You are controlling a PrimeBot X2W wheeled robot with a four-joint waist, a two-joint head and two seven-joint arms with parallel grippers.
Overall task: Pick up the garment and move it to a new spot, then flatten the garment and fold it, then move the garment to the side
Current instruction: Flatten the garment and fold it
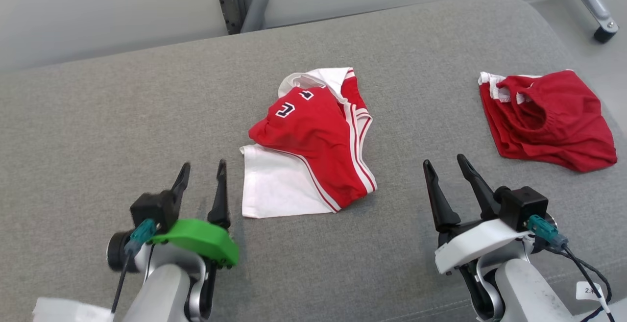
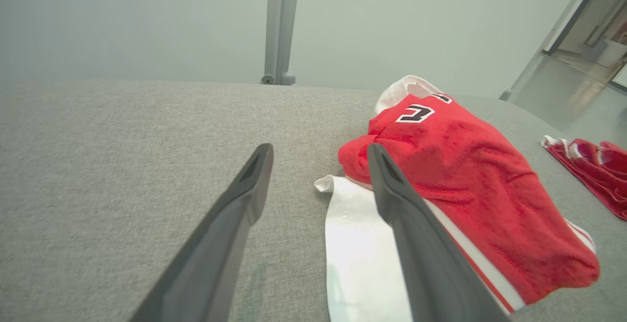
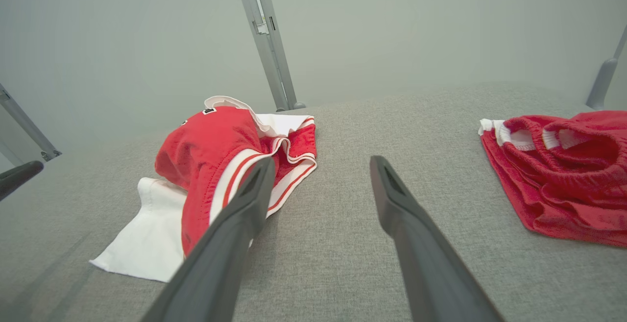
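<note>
My left pincer (image 1: pixel 203 164) and right pincer (image 1: pixel 445 160) hover spread and empty, flanking the crumpled red-and-white sports garment (image 1: pixel 313 136) lying mid-worktop (image 1: pixel 98 131), apparently set there for flattening.

The head view looks forward and steeply down over the grey cushion (image 1: pixel 122 116) from high at its near edge. Each wrist view sits low and close to the surface, facing the far wall (image 2: pixel 147 18); all three share the red-and-white garment (image 1: pixel 313 136)
</note>
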